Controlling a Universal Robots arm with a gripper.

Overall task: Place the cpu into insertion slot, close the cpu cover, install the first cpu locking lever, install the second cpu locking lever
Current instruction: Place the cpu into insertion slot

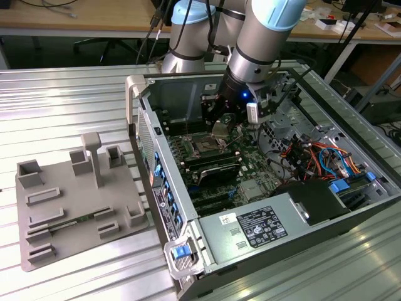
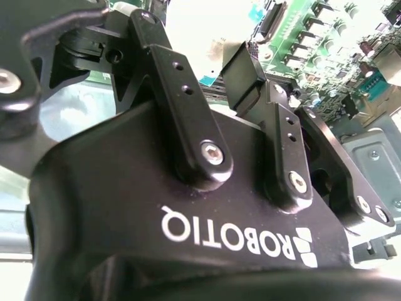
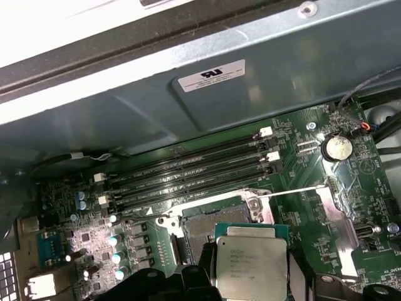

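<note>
Reaches down from the top centre of the exterior view into the open computer case [image 1: 188, 248], by way of the arm [image 1: 266, 37] and its gripper [image 1: 220, 133]. Grips the cpu [image 3: 250, 263] by two opposite edges between dark fingers [image 3: 188, 280], closed no further than the chip's width allows. Holds it flat, silver-grey top facing up, tan-green rim showing along one edge. Hangs it over the green board, not seated.

In the first wrist view, overlaps one corner of the insertion slot [image 3: 199, 233] with the chip. Leaves the rest of that dark square socket bare, silver rim visible around it. Shows four long black memory slots [image 3: 188, 164] running just beside the socket, and a round coin battery [image 3: 337, 148] well apart on the same board.

In the exterior view, sets the socket near the frame's centre, just below and left of the gripper. Puts a grey power supply [image 1: 250, 229] at lower centre inside the case. Puts a grey fixture plate [image 1: 75, 207] at lower left, outside the case, on the slatted metal table [image 1: 62, 94].
</note>
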